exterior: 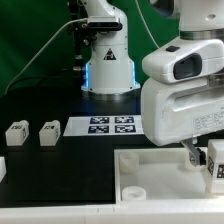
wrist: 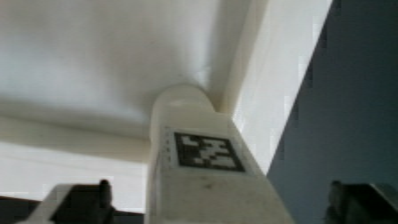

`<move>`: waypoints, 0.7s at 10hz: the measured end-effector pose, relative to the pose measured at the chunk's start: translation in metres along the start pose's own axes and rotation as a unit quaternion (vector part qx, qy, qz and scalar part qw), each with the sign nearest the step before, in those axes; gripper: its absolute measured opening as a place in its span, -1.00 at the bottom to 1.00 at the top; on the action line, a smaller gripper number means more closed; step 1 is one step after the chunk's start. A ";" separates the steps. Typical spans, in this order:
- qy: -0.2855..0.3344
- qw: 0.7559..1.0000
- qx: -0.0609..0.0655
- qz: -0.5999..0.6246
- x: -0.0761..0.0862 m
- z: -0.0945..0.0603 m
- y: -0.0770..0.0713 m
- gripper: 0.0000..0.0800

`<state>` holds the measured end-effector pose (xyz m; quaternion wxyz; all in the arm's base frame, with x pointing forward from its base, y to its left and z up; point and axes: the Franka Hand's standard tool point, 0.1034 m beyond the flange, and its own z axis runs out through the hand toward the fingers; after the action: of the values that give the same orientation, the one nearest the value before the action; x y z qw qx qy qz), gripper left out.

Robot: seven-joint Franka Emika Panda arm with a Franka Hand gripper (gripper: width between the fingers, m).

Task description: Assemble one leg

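**A:** Black tabletop, and we spotted the leg up against a corner of the big white board. What about the claw?

**B:** The gripper was spread wide with a finger on either side, neither touching. We figured it was the screw-in step. Next it'd need to close squarely and twist.

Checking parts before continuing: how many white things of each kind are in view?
Legs: 3
Board with round holes: 1
Marker board: 1
Total: 5
White piece cut off at the exterior view's left edge: uncounted.
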<state>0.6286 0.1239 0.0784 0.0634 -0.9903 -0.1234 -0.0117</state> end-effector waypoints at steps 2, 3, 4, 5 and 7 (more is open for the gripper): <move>0.000 1.000 -0.001 0.005 0.000 0.000 0.002 -0.21; 0.000 0.999 0.000 0.040 0.000 0.000 0.003 -0.21; 0.000 0.995 -0.001 0.104 0.000 0.000 0.003 -0.23; 0.000 0.990 -0.001 0.144 0.000 0.000 0.004 -0.23; 0.000 0.973 0.000 0.229 -0.001 0.000 0.004 -0.23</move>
<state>0.6291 0.1197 0.0777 0.0645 -0.9922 0.1067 0.0029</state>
